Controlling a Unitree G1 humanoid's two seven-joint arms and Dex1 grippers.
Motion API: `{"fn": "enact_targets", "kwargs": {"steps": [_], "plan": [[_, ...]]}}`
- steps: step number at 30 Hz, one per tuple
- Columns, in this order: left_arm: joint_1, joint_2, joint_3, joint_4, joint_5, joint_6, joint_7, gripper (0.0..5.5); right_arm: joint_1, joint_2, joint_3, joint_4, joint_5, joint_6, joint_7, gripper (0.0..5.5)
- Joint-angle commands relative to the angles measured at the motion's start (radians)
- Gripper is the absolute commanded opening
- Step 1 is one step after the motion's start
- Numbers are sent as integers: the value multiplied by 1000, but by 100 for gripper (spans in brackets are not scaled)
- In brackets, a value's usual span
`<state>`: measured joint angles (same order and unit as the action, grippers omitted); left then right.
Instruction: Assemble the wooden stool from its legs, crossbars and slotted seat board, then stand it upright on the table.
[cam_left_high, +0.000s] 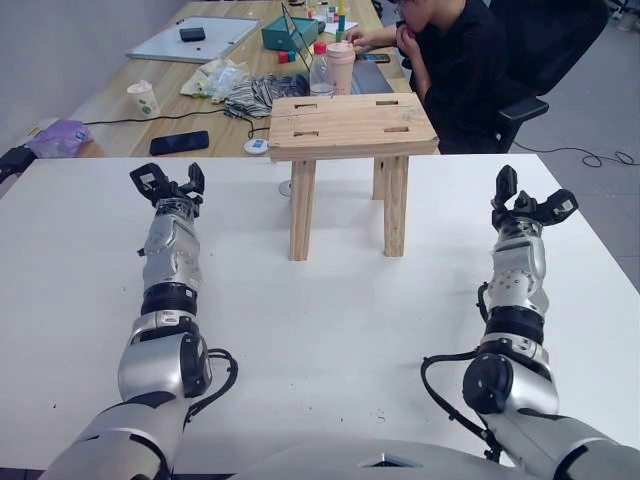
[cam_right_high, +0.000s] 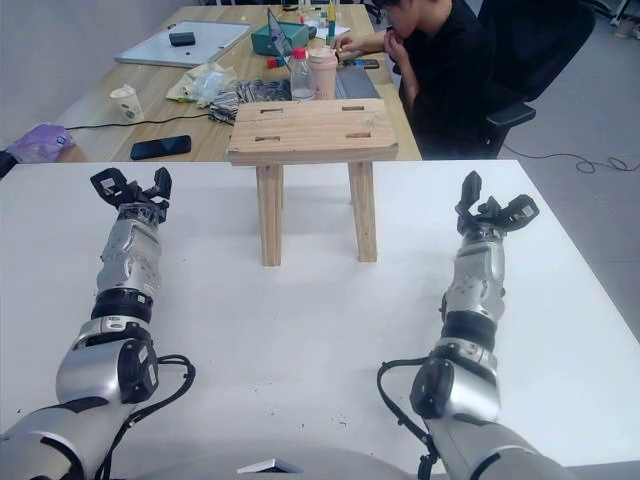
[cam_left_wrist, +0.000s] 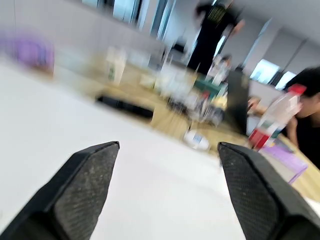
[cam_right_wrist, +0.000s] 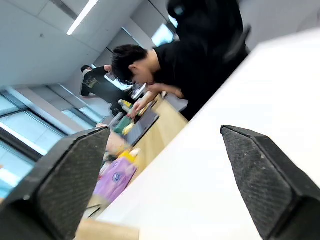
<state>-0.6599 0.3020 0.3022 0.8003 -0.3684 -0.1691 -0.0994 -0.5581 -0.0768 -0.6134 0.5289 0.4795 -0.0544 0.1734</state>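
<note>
The wooden stool (cam_left_high: 350, 125) stands upright on its legs at the far middle of the white table (cam_left_high: 330, 320), its slotted seat board on top. My left gripper (cam_left_high: 168, 180) is open to the left of the stool, well apart from it, with nothing between its fingers (cam_left_wrist: 87, 187). My right gripper (cam_left_high: 533, 194) is open to the right of the stool, also apart and holding nothing; its fingers (cam_right_wrist: 265, 185) spread wide.
Behind the white table runs a wooden desk (cam_left_high: 200, 100) with a black phone (cam_left_high: 179, 142), a paper cup (cam_left_high: 144, 98), bottles (cam_left_high: 321, 68) and clutter. A person sits at that desk, behind the stool. The near half of the white table is bare.
</note>
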Motion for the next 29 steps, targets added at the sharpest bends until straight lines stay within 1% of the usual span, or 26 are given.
{"fn": "enact_targets", "kwargs": {"steps": [1, 6, 10, 16, 19, 29], "plan": [[65, -52, -32, -66, 49, -58, -16, 362, 80, 65, 74, 13, -70, -87, -33, 408], [102, -94, -74, -80, 123, -109, -8, 362, 138, 112, 158, 9, -113, -144, -38, 408], [102, -112, -80, -77, 143, -123, -10, 362, 140, 111, 195, 26, -122, -173, -40, 408], [100, -124, -75, -71, 151, -132, -14, 362, 130, 104, 206, 40, -106, -187, -28, 408], [95, -138, -55, -83, 120, -121, -29, 362, 128, 106, 204, 38, -95, -183, -29, 408], [88, -135, -57, -68, 134, -130, -28, 362, 124, 103, 223, 57, -106, -181, -35, 408]]}}
